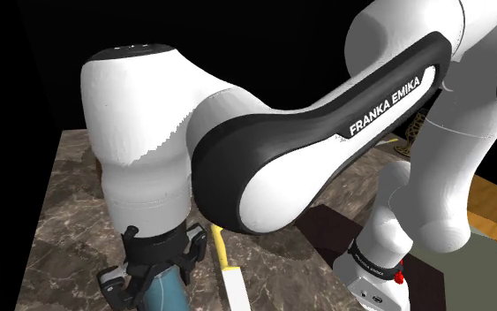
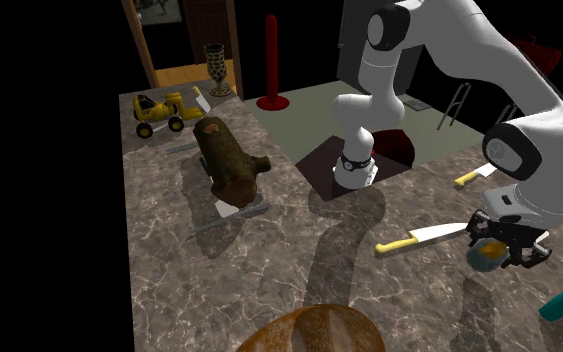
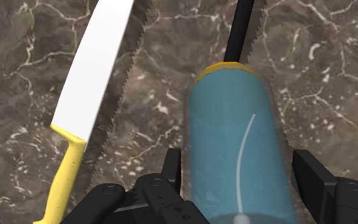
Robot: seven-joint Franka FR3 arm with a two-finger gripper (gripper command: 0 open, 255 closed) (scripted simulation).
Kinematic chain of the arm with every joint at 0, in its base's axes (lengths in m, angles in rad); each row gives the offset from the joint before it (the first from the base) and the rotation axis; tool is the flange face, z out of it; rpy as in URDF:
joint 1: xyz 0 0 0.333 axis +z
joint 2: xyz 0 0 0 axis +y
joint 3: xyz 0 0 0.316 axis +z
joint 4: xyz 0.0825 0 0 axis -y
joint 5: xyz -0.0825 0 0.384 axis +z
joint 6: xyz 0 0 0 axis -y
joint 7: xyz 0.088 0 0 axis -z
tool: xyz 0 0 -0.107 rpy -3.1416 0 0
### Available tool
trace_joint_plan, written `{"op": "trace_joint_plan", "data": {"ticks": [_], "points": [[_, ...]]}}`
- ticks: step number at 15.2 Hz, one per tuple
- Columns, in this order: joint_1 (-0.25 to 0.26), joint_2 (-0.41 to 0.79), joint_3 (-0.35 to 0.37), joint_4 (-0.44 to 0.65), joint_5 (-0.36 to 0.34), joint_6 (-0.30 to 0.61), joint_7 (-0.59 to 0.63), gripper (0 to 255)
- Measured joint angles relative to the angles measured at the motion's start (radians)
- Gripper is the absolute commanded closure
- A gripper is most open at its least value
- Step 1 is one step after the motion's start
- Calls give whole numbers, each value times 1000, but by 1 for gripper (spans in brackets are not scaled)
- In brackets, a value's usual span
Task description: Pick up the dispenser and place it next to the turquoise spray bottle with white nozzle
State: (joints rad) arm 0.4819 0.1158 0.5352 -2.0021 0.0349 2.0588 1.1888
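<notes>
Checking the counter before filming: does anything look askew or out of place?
The blue dispenser lies on its side in the pincer, not upright, close beside a loose yellow-handled knife on the marble counter.

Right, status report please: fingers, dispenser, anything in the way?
Fingers clasp the blue dispenser, one on either side. Yellow-handled knife lies close beside it on the marble counter.

Dim overhead light leaves the marble counter murky while the white arm catches brightness and drops a soft shadow across it, and saw-toothed shadow edges flank the knife and dispenser.
</notes>
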Motion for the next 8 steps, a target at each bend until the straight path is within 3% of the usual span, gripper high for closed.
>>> {"op": "trace_joint_plan", "data": {"ticks": [8], "points": [[5, 50, -7, -48, -32, 103, 13, 255]]}}
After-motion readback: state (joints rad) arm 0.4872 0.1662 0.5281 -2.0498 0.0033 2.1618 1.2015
